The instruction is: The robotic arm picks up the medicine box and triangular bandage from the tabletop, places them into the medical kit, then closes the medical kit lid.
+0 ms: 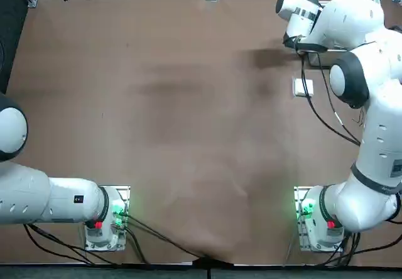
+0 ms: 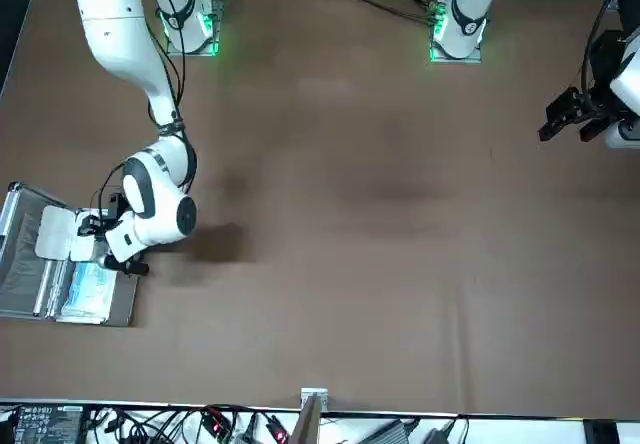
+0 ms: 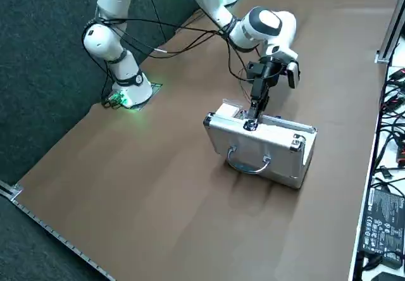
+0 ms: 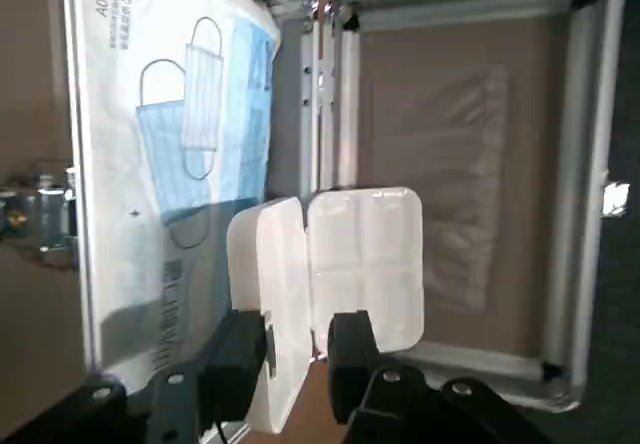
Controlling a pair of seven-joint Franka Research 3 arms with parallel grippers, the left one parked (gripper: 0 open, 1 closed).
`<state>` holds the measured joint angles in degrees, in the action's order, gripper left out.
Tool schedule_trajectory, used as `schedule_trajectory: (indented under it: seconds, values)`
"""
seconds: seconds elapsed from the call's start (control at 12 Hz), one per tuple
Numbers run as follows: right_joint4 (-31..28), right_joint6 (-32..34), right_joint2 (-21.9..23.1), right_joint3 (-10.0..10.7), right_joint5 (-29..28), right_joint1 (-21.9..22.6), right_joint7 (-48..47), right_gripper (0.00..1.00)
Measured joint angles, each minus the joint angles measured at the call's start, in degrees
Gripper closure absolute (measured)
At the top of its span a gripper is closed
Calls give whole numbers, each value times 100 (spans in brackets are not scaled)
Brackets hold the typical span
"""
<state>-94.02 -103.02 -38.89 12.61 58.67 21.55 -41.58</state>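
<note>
The medical kit (image 2: 118, 316) lies open near the table's right edge. Its lid (image 3: 281, 157), with the slim handle, faces the right side camera. My right gripper (image 4: 300, 346) is shut on the medicine box (image 4: 350, 264), a white compartmented box, and holds it over the kit's hinge line (image 4: 322, 94). From the front, the gripper (image 2: 82, 228) reaches over the kit with the box (image 2: 55, 234) at its tip. The triangular bandage (image 1: 303, 87), a small white packet, rests on the table beside the kit. In the top view the arm hides the kit and the gripper.
A blue and white mask packet (image 4: 170, 114) lies in one half of the kit, and a clear bag (image 4: 460, 184) in the other. Cables and equipment line the far table edge (image 2: 320, 409). A brown cloth (image 1: 188, 134) covers the table.
</note>
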Motion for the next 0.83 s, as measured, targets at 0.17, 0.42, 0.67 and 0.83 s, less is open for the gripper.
schedule_trajectory:
  seconds: [0.17,0.42,0.67,0.83]
  values:
    - [12,-135,116,0,-384,-53,41,58]
    - [18,-261,307,1,-677,-152,182,58]
    - [18,-446,453,1,-947,-330,237,58]
    - [19,-741,503,2,-1431,-474,251,58]
